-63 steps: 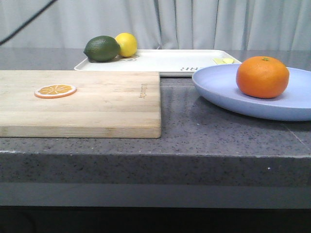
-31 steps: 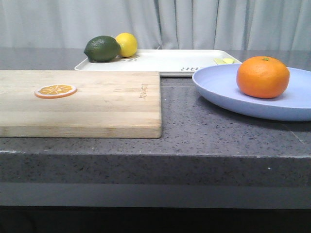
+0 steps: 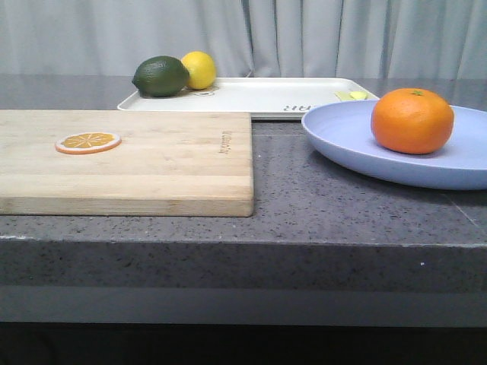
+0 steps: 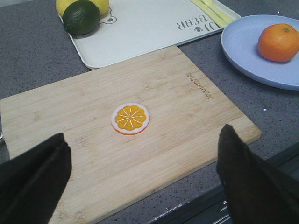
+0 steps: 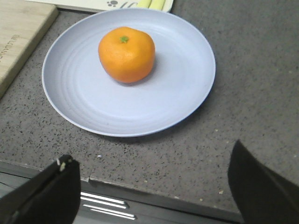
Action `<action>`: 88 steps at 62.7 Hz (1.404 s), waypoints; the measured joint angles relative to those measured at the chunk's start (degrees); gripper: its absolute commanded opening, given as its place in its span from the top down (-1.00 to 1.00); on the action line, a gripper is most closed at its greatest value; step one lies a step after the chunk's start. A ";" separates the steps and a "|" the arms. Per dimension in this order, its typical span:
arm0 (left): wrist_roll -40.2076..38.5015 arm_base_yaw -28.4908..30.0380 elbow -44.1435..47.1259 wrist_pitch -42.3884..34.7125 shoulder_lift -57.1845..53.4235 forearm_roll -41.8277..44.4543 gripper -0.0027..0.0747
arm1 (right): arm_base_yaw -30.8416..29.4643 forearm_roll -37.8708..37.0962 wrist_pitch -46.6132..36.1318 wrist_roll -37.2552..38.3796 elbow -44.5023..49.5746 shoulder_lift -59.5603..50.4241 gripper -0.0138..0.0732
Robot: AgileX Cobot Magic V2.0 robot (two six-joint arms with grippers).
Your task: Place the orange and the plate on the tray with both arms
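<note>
Plate point(image 3: 396, 152) rt edge cut off; lemon point(image 4: 100, 3) top cropped.

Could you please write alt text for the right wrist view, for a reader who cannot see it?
A whole orange sits on a pale lavender-blue plate on a speckled dark grey counter. The right tool is open, its dark fingers apart at the counter's near edge. A wooden cutting board lies beside the plate.

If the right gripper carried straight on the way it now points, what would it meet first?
Most likely the plate, with the orange just beyond; the right gripper is open and aimed over the counter edge toward them, though depth is uncertain.
</note>
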 measured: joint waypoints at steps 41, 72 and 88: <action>0.00 0.00 0.03 0.00 -0.21 1.96 -0.67 | -25.10 13.13 10.82 -10.23 -17.35 34.21 -0.80; 0.00 0.00 0.03 0.00 -0.21 2.08 -0.67 | -34.70 43.54 13.83 -33.20 -17.49 51.66 -0.56; 0.00 0.00 0.03 0.00 -0.21 2.08 -0.67 | -34.70 44.64 13.31 -33.82 -17.49 54.26 -0.23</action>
